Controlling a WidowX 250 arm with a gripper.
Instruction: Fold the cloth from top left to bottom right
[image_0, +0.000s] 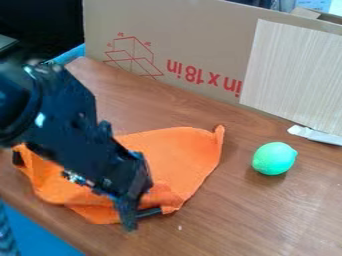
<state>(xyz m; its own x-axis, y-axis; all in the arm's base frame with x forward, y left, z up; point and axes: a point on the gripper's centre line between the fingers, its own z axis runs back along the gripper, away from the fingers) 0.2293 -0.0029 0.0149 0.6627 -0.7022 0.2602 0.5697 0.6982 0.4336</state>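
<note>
The black gripper (138, 215) hangs at the cloth's front edge, lower left of the view's centre, close to the bunched lower right part. Whether it holds any fabric I cannot tell. The orange cloth (177, 155) lies crumpled on the brown table, its back part fairly flat and its right corner slightly raised. Folds gather along the left and front edges. The arm crosses above the cloth from the left and hides much of its left and middle.
A green lemon-like fruit (274, 158) sits on the table (260, 220) to the right of the cloth. A large cardboard box (200, 30) stands along the back, with a pale wood-grain panel (294, 75) against it. A white strip (315, 135) lies at the right edge.
</note>
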